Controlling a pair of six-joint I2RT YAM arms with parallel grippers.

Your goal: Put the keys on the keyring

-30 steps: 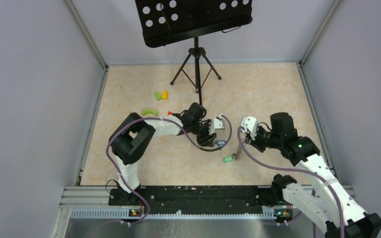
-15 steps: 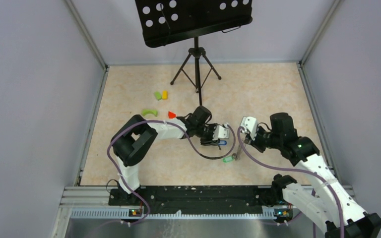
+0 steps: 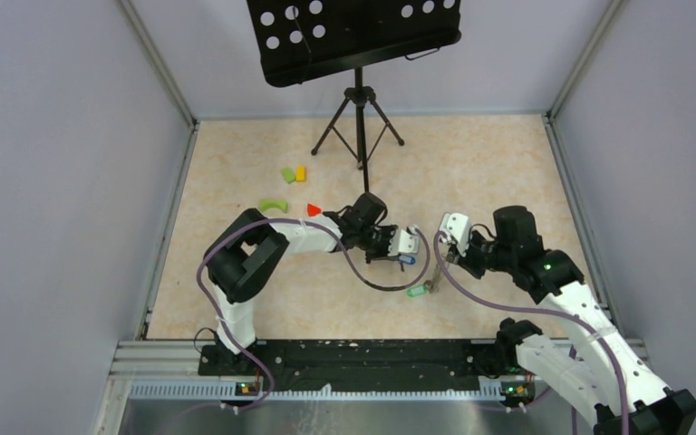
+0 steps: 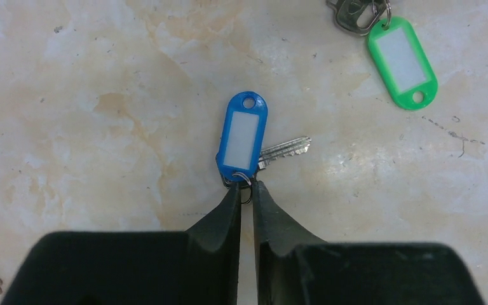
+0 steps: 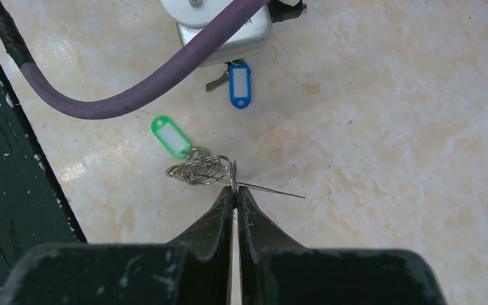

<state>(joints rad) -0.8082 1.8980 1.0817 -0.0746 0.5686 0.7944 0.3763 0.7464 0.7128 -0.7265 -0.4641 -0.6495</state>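
Findings: located blue-tagged key (image 4: 243,136) flat on table (image 3: 236,181), nearside of tripod stand (image 3: 359,122) and slightly right of it; noted left gripper (image 4: 246,185) with jaws narrow astride that key's small ring; could not establish a firm hold; located green-tagged key (image 5: 171,136) further nearside and right of the stand, touching keyring (image 5: 198,170); observed right gripper (image 5: 235,189) closed tight on that keyring's wire loop; recorded coloured blocks (image 3: 294,173) left of the stand.
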